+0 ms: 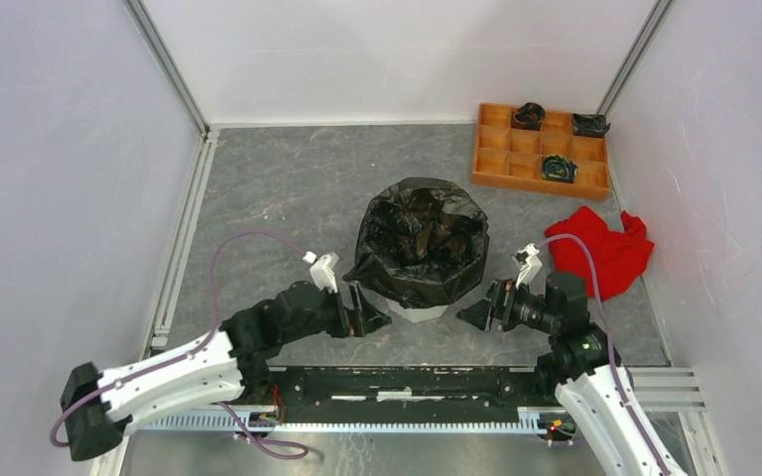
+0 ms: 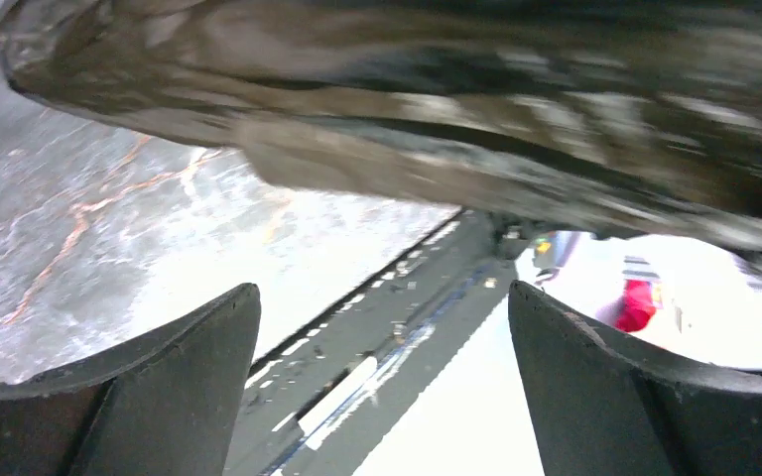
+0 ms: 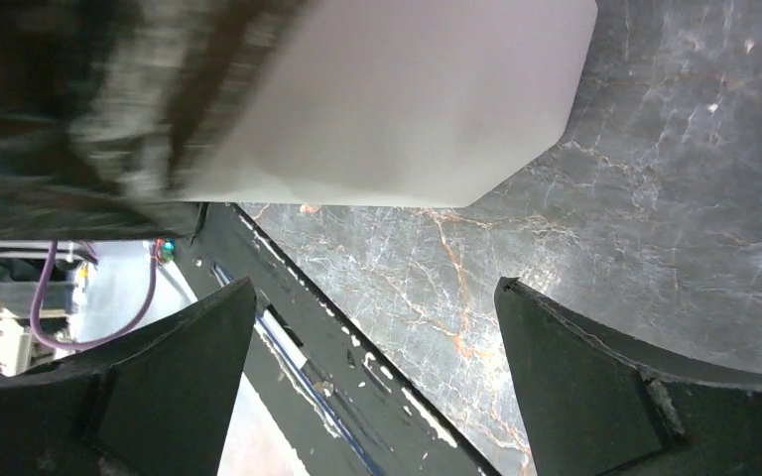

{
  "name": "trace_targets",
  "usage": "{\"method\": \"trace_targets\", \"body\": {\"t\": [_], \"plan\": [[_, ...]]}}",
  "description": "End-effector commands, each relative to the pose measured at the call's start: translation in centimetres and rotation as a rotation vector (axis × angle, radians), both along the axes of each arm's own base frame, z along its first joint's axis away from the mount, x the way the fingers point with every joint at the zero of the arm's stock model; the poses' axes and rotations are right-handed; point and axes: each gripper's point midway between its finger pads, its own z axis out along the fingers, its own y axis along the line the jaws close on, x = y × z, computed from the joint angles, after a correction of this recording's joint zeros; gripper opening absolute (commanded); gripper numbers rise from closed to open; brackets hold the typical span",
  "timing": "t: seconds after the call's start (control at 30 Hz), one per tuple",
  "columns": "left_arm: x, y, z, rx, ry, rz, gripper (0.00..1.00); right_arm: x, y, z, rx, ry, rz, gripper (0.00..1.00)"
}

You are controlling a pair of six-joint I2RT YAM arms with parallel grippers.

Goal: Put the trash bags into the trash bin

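Beside the trash bin (image 1: 419, 314), arms low, left pincer (image 1: 369, 313) and right pincer (image 1: 478, 313) spread wide.

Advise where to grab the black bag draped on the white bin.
Grip the loose lower hem of the trash bag, where it hangs outside the trash bin, coming level from either side. The film flares wider than the bin there, so fingers could likely pinch a fold without hitting the wall.
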Motion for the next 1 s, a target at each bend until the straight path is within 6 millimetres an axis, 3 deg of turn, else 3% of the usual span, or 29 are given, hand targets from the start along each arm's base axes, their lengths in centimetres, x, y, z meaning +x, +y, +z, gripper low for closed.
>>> {"method": "trace_targets", "body": {"t": [0.0,0.13,0.23,0.33,0.5,0.67,0.77,0.83,0.97], "plan": [[-1.1,0.3,7.0,-0.162,-0.171,-0.081,1.00,0.1,-0.6,5.7,-0.080,-0.219,0.065,0.98],[-0.4,1.8,10.8,-0.181,-0.249,-0.023,1.00,0.5,0.0,9.9,-0.034,-0.316,0.079,0.98],[1.9,2.6,10.5,-0.123,-0.201,0.133,1.00,1.4,0.6,10.2,0.030,-0.304,0.062,0.98],[2.9,1.2,10.0,-0.127,-0.177,0.157,1.00,2.3,1.0,9.0,0.057,-0.295,0.050,0.98],[3.1,-0.3,3.8,-0.048,-0.061,0.158,1.00,2.4,0.5,4.1,-0.003,-0.237,0.035,0.98],[2.0,0.7,-3.1,0.086,0.071,0.180,1.00,1.1,-0.6,-2.2,-0.095,-0.128,0.032,0.98],[0.7,2.0,-4.4,0.124,0.096,0.161,1.00,0.6,-1.9,-3.2,-0.196,-0.123,0.023,0.98],[0.2,2.9,-3.4,0.101,0.056,0.141,1.00,0.6,-2.8,-2.1,-0.253,-0.147,0.010,0.98],[-0.3,3.1,3.8,-0.118,-0.107,0.084,1.00,1.3,-2.5,3.2,-0.228,-0.236,0.004,0.98]]}}
